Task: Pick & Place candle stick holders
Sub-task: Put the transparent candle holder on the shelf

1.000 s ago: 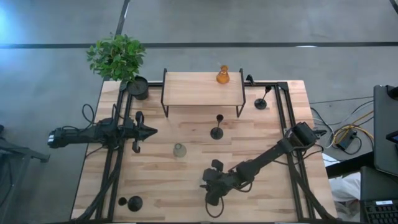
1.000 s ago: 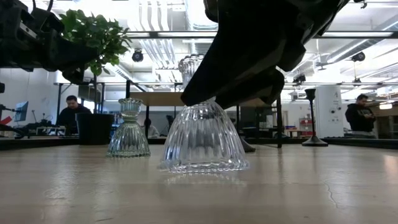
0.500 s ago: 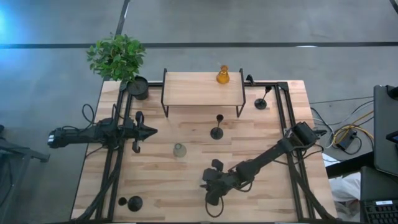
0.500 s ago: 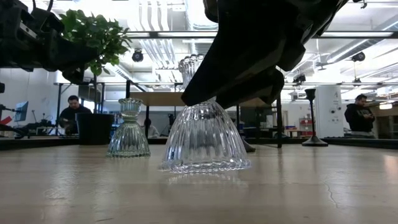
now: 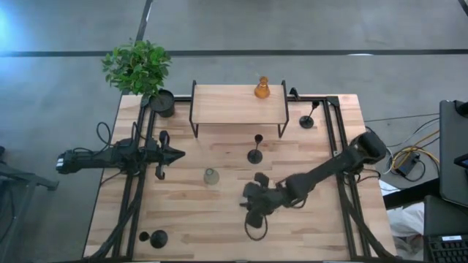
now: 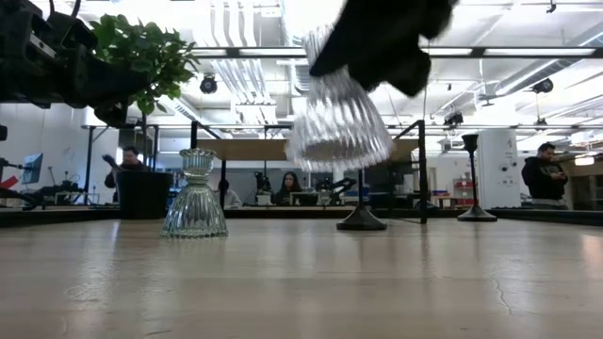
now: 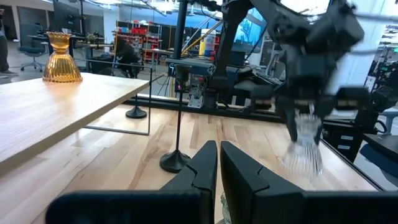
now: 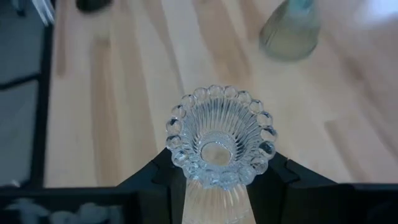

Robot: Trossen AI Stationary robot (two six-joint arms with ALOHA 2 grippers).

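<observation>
The left end effector (image 5: 178,154) is hovering over the surface's (image 5: 183,212) left side, fingers pressed together and gripping nothing. Near the front-left corner a black candle stick holder (image 5: 159,238) is standing, and a potted plant (image 5: 139,67) is sitting at the back-left corner. The olive-green glass holder (image 5: 210,176) is standing mid-surface, with a slim black holder (image 5: 254,154) behind it. On the shelf (image 5: 238,105) along the back edge the amber glass holder (image 5: 262,88) is standing. The right end effector (image 6: 363,52) is clamped on the clear glass holder (image 6: 337,118), holding it tilted in the air above the surface's front middle. Another black holder (image 5: 307,120) is standing toward the back-right corner.
</observation>
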